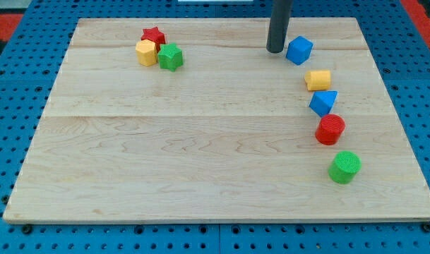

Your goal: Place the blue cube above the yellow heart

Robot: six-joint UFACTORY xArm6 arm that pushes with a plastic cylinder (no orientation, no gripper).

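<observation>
Blue cube (299,50) at view's top right, above yellow heart (318,80). My tip (275,51) just left of cube, contact uncertain. No fingers on rig, plain rod. Judged light, rigid, slides easily; push flat face centrally to avoid spin.

Pale wooden board (200,141) of jointed planks, grain running left to right, lies on blue perforated surface (17,85). Red patches at the view's top corners (3,17). Lighting even, shadows soft.
</observation>
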